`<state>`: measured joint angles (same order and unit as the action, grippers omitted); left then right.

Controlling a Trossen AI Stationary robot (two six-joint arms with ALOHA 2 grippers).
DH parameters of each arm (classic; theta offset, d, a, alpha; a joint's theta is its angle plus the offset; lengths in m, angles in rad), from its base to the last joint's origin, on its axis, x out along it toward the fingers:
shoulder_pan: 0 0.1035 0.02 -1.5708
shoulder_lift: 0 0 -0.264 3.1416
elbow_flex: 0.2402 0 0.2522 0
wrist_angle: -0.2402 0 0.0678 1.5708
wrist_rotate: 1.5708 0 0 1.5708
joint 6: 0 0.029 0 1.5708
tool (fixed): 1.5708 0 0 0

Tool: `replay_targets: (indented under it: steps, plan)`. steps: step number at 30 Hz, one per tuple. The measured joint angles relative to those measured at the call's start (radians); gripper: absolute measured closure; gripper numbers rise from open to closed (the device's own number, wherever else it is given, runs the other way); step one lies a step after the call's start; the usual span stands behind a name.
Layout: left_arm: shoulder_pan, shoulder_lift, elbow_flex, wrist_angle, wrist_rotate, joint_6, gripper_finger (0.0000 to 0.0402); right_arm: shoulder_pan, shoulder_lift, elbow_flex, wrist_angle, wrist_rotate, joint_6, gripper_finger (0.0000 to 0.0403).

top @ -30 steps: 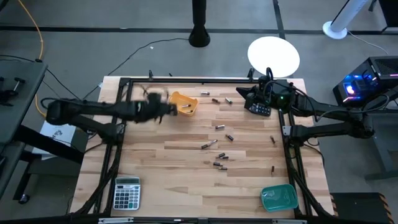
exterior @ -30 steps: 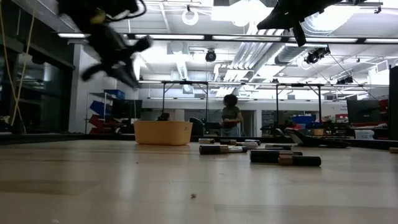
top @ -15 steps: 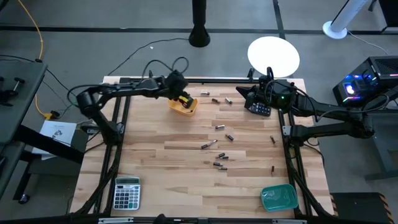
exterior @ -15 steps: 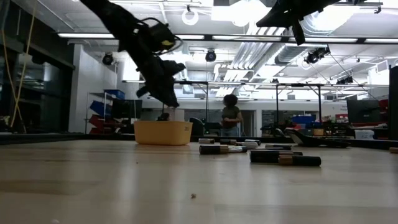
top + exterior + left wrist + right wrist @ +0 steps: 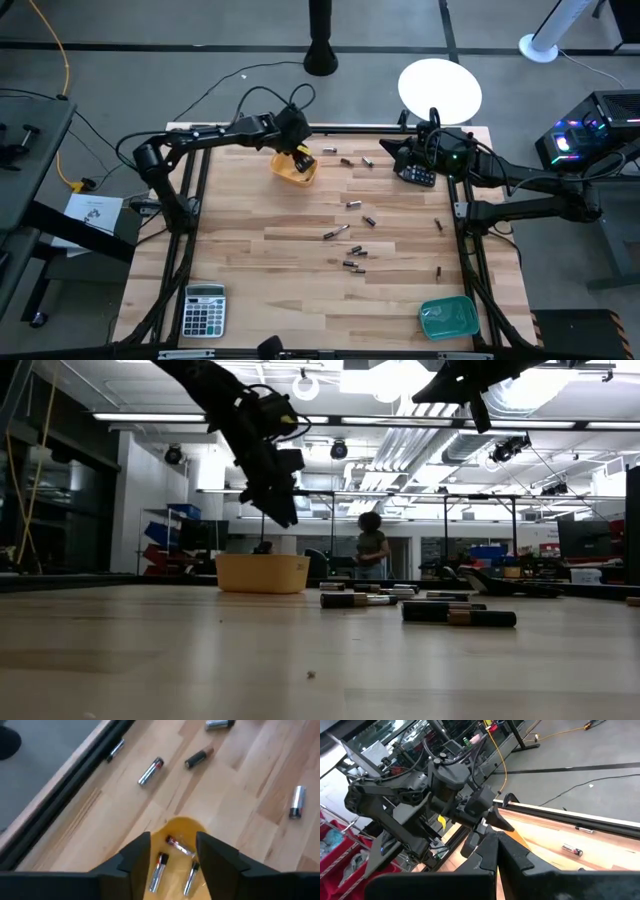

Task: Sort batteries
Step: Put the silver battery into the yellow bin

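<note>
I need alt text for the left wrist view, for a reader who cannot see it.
The left tool is open above a yellow tray that holds three batteries. Five more batteries lie scattered on the wooden table beyond the tray.

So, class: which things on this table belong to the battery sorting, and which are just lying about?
Part of the job: loose batteries, yellow tray with three batteries inside, teal tray, left gripper open above the yellow tray.
Lying about: grey calculator, dark calculator.
</note>
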<state>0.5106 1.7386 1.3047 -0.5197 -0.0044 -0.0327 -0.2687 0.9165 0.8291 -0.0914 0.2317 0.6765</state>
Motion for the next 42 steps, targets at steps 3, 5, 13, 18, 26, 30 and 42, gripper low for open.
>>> replay_targets:
  steps: [3, 5, 13, 18, 26, 30, 42]
  plan:
    - [0.001, 0.009, 0.05, 0.046, 0.001, 0.053, 0.0221, 0.0, 0.0, 0.0, 0.006, 0.001, -0.001, 0.0402]
    - [0.006, 0.049, 0.12, 0.075, 0.018, 0.064, 0.021, 0.0, 0.0, 0.0, 0.013, 0.016, -0.002, 0.0402]
    - [0.019, 0.479, 0.7, -0.355, 0.08, 0.147, 0.0206, -0.001, 0.0, 0.0, 0.054, 0.004, 0.006, 0.0402]
    - [0.017, 0.726, 1.056, -0.619, -0.004, 0.169, 0.0206, -0.001, 0.0, 0.0, 0.056, 0.0, 0.017, 0.0402]
    - [0.028, 0.726, 0.881, -0.544, -0.071, 0.14, 0.0206, -0.001, 0.0, 0.0, 0.051, 0.0, 0.023, 0.0402]
    - [0.033, 0.729, 0.873, -0.474, -0.082, 0.177, 0.0206, -0.001, 0.0, 0.0, 0.051, 0.0, 0.023, 0.0402]
    - [0.063, 0.739, 0.875, -0.462, 0.102, 0.262, 0.0207, -0.001, 0.001, 0.0, 0.051, 0.0, 0.057, 0.0402]
